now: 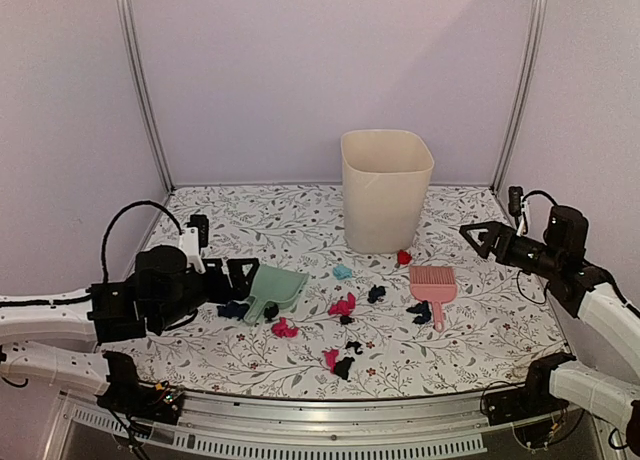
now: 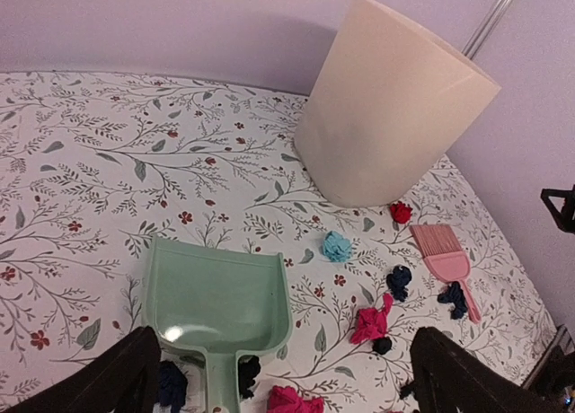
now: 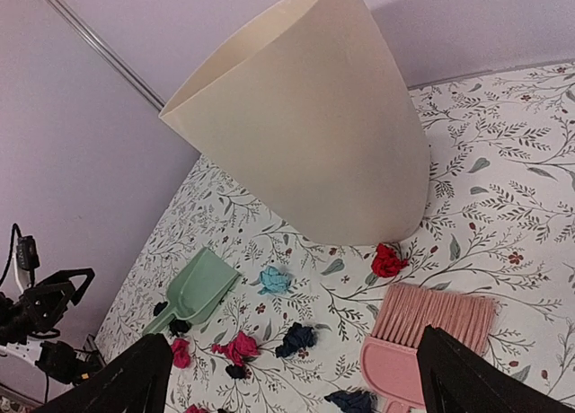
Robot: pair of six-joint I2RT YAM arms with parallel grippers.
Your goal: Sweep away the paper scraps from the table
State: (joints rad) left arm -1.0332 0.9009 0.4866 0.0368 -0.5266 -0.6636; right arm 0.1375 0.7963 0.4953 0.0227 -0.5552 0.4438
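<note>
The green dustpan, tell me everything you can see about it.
The mint-green dustpan looks like glossy plastic: a shallow scoop with raised side walls and a short handle. It lies flat on the floral table, empty, its open mouth facing away from the left arm and its handle toward it. Dark navy paper scraps sit close on either side of the handle. The left gripper hangs open near the handle end, not touching.

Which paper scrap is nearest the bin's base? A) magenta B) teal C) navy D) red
D: the red scrap lies right at the foot of the cream bin, while the teal scrap sits farther out, toward the dustpan.
</note>
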